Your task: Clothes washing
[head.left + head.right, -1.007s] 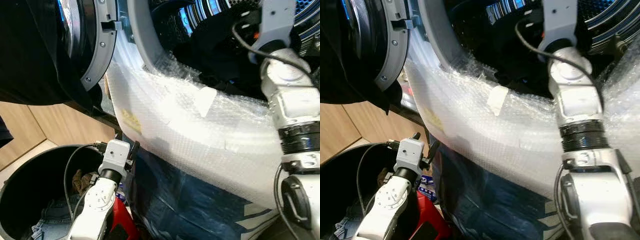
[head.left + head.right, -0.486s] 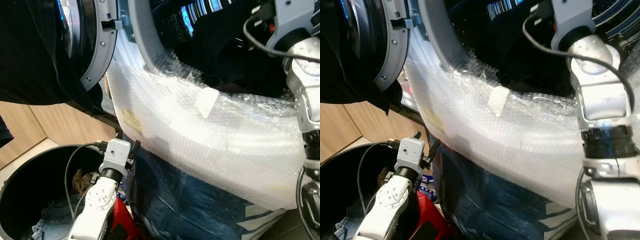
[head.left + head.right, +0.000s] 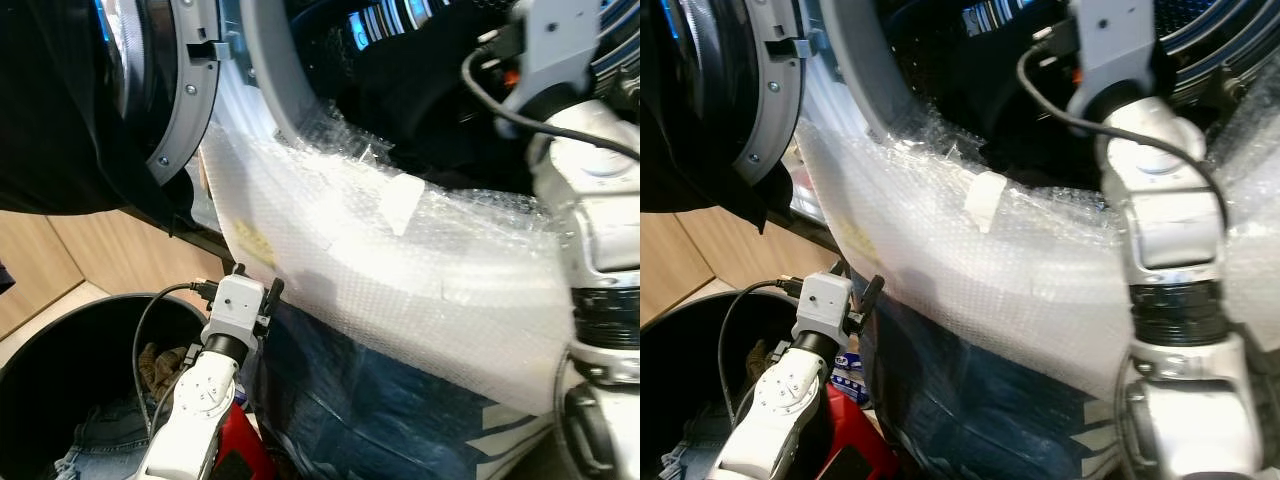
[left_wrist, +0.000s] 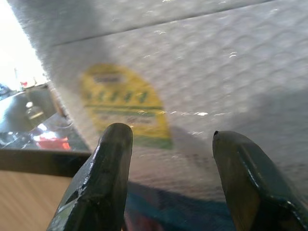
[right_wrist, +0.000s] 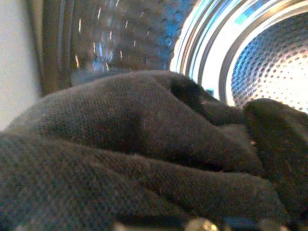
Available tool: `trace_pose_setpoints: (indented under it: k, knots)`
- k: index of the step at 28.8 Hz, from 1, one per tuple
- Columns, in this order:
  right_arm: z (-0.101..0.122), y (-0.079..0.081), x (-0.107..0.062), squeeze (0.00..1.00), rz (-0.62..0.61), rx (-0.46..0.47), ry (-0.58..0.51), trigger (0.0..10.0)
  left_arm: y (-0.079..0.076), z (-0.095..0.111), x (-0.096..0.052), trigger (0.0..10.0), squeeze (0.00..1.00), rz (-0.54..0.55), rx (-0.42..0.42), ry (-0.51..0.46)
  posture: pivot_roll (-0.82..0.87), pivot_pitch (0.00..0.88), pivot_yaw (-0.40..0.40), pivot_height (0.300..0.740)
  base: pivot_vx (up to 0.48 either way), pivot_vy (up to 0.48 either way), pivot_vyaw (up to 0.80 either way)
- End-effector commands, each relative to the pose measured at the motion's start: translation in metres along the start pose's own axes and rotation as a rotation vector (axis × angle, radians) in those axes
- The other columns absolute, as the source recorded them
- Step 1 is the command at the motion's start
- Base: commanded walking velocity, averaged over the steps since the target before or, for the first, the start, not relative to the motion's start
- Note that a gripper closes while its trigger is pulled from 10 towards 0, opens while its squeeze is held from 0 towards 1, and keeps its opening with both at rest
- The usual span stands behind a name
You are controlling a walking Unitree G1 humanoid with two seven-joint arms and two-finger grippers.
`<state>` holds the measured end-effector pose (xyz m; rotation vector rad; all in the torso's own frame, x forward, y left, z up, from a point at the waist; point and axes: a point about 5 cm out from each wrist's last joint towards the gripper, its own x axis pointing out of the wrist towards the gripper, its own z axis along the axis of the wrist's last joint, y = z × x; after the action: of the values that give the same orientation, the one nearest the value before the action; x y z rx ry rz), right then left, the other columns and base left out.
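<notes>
The washing machine's drum mouth (image 3: 330, 60) stands open, its front wrapped in bubble wrap (image 3: 400, 260). Dark clothes (image 3: 440, 110) lie inside the drum. My right arm (image 3: 590, 200) reaches up into the drum mouth; its wrist view has black cloth (image 5: 134, 144) pressed close, with the perforated steel drum wall (image 5: 274, 72) behind. My left gripper (image 4: 168, 154) is open and holds nothing. It hangs low beside the basket, pointing at a yellow sticker (image 4: 125, 106) on the bubble wrap.
The round door (image 3: 175, 90) hangs open at the upper left, with dark cloth (image 3: 50, 120) in front of it. A black basket (image 3: 60, 370) at the lower left holds jeans (image 3: 100, 440) and a brown garment (image 3: 160, 362). Blue sheeting (image 3: 380, 400) hangs below the wrap.
My right arm swung right at the drum mouth, then came back left. The view has shifted a little. My left arm has stayed where it was.
</notes>
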<state>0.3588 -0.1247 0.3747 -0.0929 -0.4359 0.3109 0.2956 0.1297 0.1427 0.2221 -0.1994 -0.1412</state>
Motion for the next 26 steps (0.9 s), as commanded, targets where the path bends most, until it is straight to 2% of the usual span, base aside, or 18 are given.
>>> trace_pose_setpoints:
  k: [1, 3, 5, 9, 11, 14, 16, 19, 21, 24, 26]
  knots:
    - [0.019, 0.005, 0.005, 0.0, 0.02, 0.068, -0.069, 10.0, -0.002, 0.002, 0.001, 10.0, 0.0, -0.012, 0.019, -0.004, -0.06, 0.067, -0.032, 0.74, 0.0, 0.0, 0.0]
    - [0.04, 0.031, 0.018, 0.0, 0.113, 0.211, -0.156, 10.0, -0.002, 0.002, 0.0, 10.0, 0.0, -0.005, 0.018, -0.002, -0.06, 0.072, -0.038, 0.74, 0.0, 0.0, 0.0]
    - [0.05, 0.037, 0.02, 0.0, 0.135, 0.198, -0.178, 10.0, -0.003, 0.002, -0.001, 10.0, 0.0, -0.004, 0.019, -0.001, -0.06, 0.076, -0.042, 0.74, 0.0, 0.0, 0.0]
    - [0.058, 0.033, 0.017, 0.0, 0.126, 0.198, -0.199, 10.0, -0.003, 0.002, -0.002, 10.0, 0.0, -0.001, 0.018, 0.0, -0.06, 0.08, -0.047, 0.74, 0.0, 0.0, 0.0]
    - [0.054, 0.029, 0.011, 0.0, 0.109, 0.125, -0.166, 10.0, -0.003, 0.001, -0.003, 10.0, 0.0, -0.002, 0.018, 0.002, -0.07, 0.084, -0.049, 0.74, 0.0, 0.0, 0.0]
    - [0.038, 0.02, -0.005, 0.0, 0.051, -0.046, -0.075, 10.0, -0.005, 0.001, -0.003, 10.0, 0.0, -0.011, 0.016, 0.005, -0.1, 0.093, -0.048, 0.74, 0.0, 0.0, 0.0]
    - [0.035, 0.017, -0.009, 0.0, 0.029, -0.108, -0.062, 10.0, -0.006, 0.0, -0.003, 10.0, 0.0, -0.013, 0.016, 0.005, -0.1, 0.093, -0.048, 0.74, 0.0, 0.0, 0.0]
    - [0.027, 0.0, -0.018, 0.0, -0.078, -0.265, -0.032, 10.0, -0.008, 0.001, -0.002, 10.0, 0.0, -0.018, 0.01, 0.005, -0.11, 0.094, -0.049, 0.74, 0.0, 0.0, 0.0]
    - [0.024, -0.006, -0.02, 0.0, -0.109, -0.303, -0.023, 10.0, -0.009, 0.001, -0.001, 10.0, 0.0, -0.02, 0.008, 0.004, -0.11, 0.094, -0.047, 0.74, 0.0, 0.0, 0.0]
    - [0.026, -0.012, -0.025, 0.0, -0.119, -0.42, -0.009, 10.0, -0.01, 0.002, 0.0, 10.0, 0.0, -0.024, 0.006, -0.001, -0.1, 0.091, -0.053, 0.74, 0.0, 0.0, 0.0]
    - [0.026, -0.012, -0.026, 0.0, -0.112, -0.431, -0.008, 10.0, -0.01, 0.003, 0.0, 10.0, 0.0, -0.022, 0.006, -0.002, -0.1, 0.091, -0.053, 0.74, 0.0, 0.0, 0.0]
